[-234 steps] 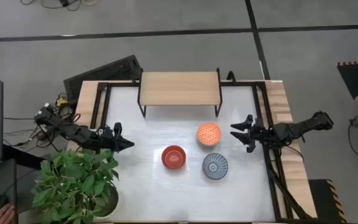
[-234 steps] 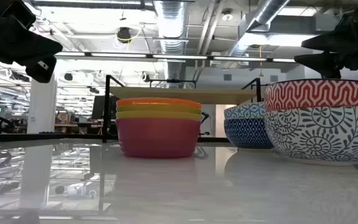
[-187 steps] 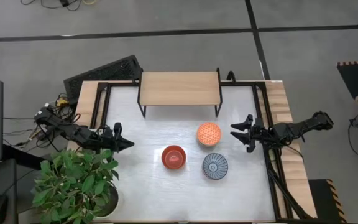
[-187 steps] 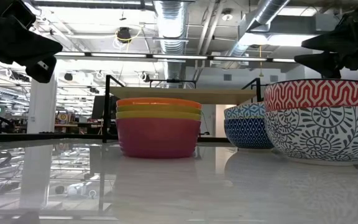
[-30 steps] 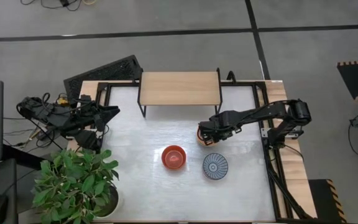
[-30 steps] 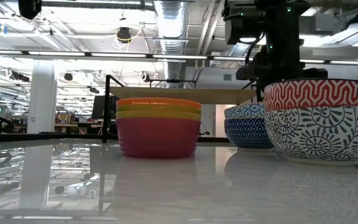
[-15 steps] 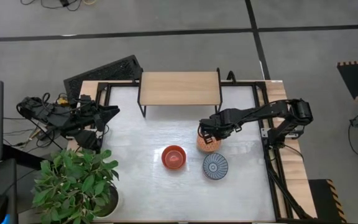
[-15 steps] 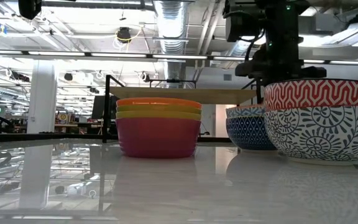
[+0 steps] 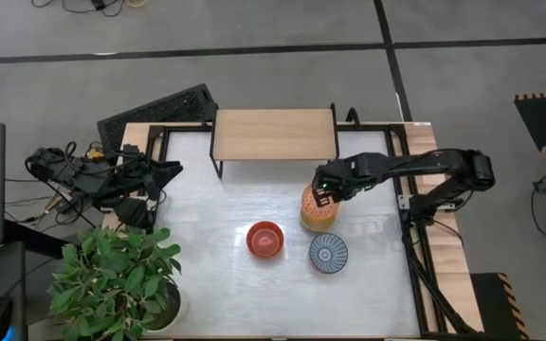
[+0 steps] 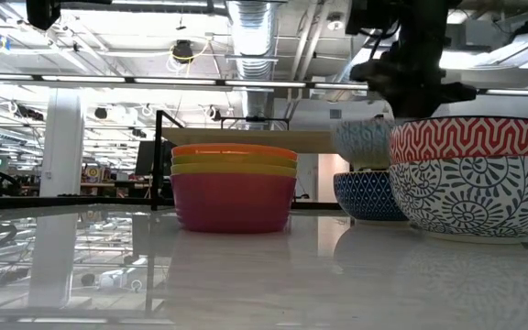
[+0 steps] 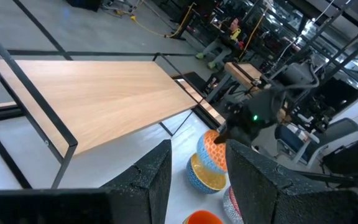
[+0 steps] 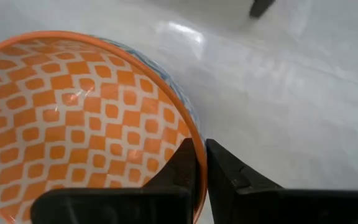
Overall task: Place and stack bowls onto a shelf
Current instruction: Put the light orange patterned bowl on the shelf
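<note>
Right gripper (image 9: pixel 323 196) pinches the orange-patterned bowl's (image 9: pixel 317 213) rim at its two o'clock edge, arm stretched leftward; left gripper (image 9: pixel 164 170) waits open.

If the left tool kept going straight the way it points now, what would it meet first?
Probably the shelf: from its wrist camera, the left tool points over the wooden top, with the lifted orange bowl in the right tool farther on. Depth is unclear; it may pass just above the top.

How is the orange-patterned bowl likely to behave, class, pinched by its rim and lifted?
The orange-patterned bowl looks rigid and glossy, so it could slip. The right gripper pinches one wall only, so it probably tilts. It likely chips if dropped.
</note>
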Controlling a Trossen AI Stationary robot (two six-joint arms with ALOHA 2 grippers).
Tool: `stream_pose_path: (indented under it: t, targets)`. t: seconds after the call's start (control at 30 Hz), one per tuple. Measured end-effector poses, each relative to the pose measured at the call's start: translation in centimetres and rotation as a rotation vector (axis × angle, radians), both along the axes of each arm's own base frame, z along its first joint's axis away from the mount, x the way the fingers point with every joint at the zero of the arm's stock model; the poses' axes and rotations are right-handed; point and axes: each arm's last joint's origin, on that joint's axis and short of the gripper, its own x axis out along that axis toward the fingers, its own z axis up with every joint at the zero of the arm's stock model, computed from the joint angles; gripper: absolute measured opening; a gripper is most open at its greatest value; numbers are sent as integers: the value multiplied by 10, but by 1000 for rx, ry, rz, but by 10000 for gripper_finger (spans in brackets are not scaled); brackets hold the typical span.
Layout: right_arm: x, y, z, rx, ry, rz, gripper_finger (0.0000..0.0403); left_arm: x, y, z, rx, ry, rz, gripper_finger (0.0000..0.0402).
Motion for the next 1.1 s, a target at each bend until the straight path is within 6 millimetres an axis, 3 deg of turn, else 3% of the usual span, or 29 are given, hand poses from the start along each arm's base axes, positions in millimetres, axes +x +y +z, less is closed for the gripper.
stream_pose_path:
  t: [0.27, 0.63, 0.87, 1.1]
  targets:
    - [-13, -16, 51, -37, -166, 9, 40, 0, 0, 0, -2, -2, 1, 135]
    - [-28, -71, 110, -109, -261, 24, 40, 0, 0, 0, -3, -2, 0, 135]
    - [-24, -115, 123, -120, -280, 22, 40, 0, 0, 0, 0, -1, 0, 135]
    - [-14, -159, 118, -86, -239, 15, 40, 0, 0, 0, 0, -1, 0, 135]
